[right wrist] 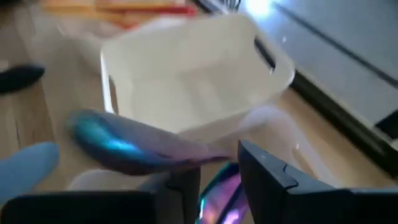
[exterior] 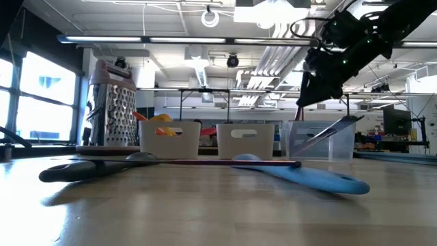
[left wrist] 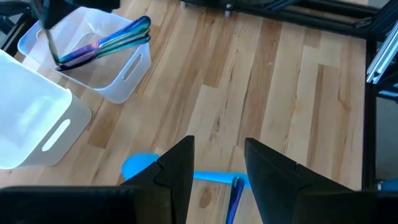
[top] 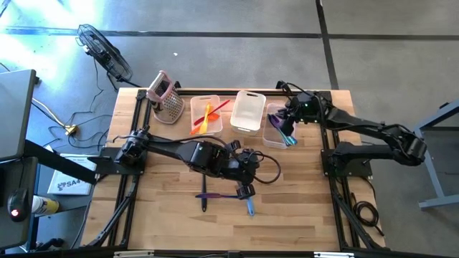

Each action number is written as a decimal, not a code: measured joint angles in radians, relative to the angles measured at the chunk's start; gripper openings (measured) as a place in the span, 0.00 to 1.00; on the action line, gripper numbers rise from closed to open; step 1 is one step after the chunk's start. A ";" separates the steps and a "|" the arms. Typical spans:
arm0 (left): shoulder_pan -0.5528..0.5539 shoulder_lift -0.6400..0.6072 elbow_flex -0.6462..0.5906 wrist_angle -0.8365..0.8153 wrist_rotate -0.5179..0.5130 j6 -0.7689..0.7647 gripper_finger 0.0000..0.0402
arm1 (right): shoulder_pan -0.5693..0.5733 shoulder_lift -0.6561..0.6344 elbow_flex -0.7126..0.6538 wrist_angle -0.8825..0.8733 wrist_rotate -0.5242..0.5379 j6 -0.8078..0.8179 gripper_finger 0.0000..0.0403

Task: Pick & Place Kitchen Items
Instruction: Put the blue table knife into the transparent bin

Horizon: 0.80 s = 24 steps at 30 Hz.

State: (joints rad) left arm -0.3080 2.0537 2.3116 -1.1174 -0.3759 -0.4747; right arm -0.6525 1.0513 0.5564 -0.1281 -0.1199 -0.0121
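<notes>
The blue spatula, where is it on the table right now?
In the high view the blue spatula lies on the front middle of the table, just under the left gripper and beside a dark utensil, well in front of the three bins.

Pale wood-grain table with black frame rails; both arms dark, black fingers on the left gripper and right gripper. Three bins: left bin clear-white with orange, yellow and red utensils; middle bin milky white; right bin clear, its utensils shimmering blue, teal and purple. On the table: light blue spatula, dark purple-black utensil; silver metal grater with pink handle.
</notes>
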 joint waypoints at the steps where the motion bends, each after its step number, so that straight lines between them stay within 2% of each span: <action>1: 0.000 0.000 0.000 -0.006 0.000 0.000 0.34 | 0.000 0.001 -0.001 -0.014 -0.005 0.000 0.26; 6: 0.000 0.000 0.000 -0.010 0.000 0.007 0.34 | 0.000 -0.033 -0.001 -0.050 -0.042 0.012 0.31; 12: 0.000 0.000 0.000 -0.009 -0.028 0.029 0.34 | -0.001 -0.113 -0.001 -0.200 0.060 0.018 0.31; 15: 0.000 0.000 0.000 -0.008 -0.039 0.037 0.34 | -0.001 -0.159 -0.001 -0.273 0.077 0.029 0.30; 21: 0.001 0.000 0.000 -0.007 -0.058 0.060 0.34 | -0.001 -0.244 0.000 -0.351 0.015 0.147 0.30; 24: 0.001 0.000 0.000 -0.008 -0.060 0.059 0.34 | -0.001 -0.283 0.000 -0.380 -0.058 0.201 0.30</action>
State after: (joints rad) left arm -0.3073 2.0537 2.3116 -1.1250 -0.4355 -0.4156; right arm -0.6533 0.7679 0.5564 -0.5084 -0.1777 0.1891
